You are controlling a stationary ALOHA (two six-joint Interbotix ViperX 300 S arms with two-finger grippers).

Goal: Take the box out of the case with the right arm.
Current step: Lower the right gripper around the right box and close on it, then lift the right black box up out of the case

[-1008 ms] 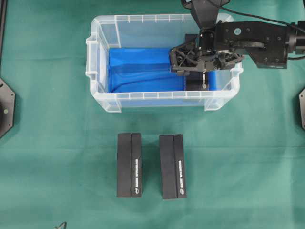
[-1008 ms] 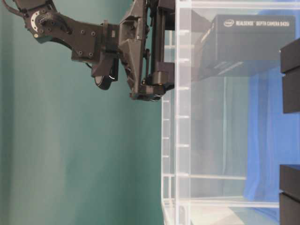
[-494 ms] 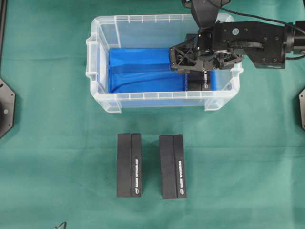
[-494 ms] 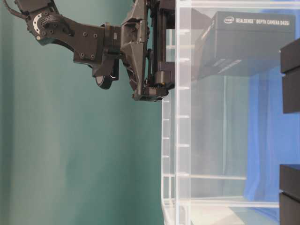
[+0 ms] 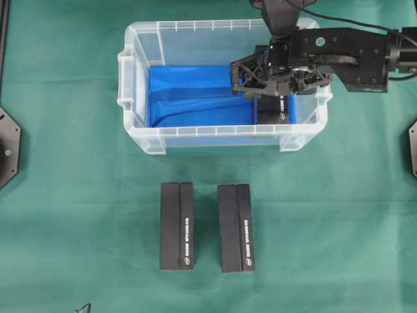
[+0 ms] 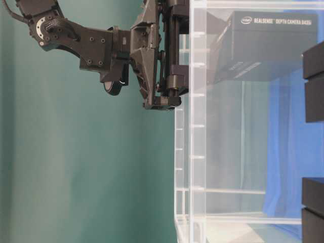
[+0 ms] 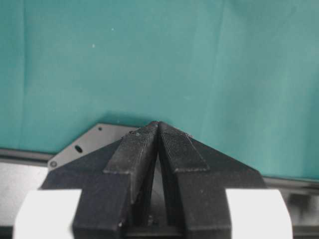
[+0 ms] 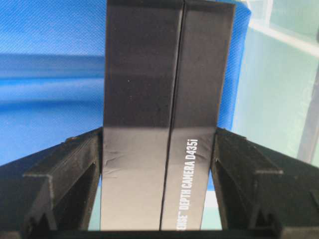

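**Right Gripper Closed on Box Inside Case**

Green cloth (image 5: 78, 215) covers the whole work surface and fills the background of the table-level view. Two black boxes (image 5: 177, 225) (image 5: 236, 227) lie side by side on the cloth in front of the case, apart from each other and well clear of it; each carries white lettering along one long edge. Dark octagonal base plates (image 5: 8, 147) sit at the left and right margins of the overhead view.

The case (image 5: 140, 107) is a clear plastic bin with rim handles and a blue sheet (image 5: 189, 94) on its floor. Its right end wall and near wall stand close around the box, and the right arm (image 5: 352, 59) reaches in over the right rim from above.

The box (image 8: 164, 114) sits in the right end of the case, on the blue sheet. It is a long black carton with a seam down its length and white print reading "DEPTH CAMERA D435i". In the overhead view only its near end (image 5: 272, 115) shows below the gripper.

The right gripper (image 8: 158, 169) straddles the box: in the wrist view both fingers (image 8: 75, 174) lie flat against its two long sides, pinching it.

The left gripper (image 7: 158, 130) hangs over bare cloth with its fingertips pressed together, holding nothing.
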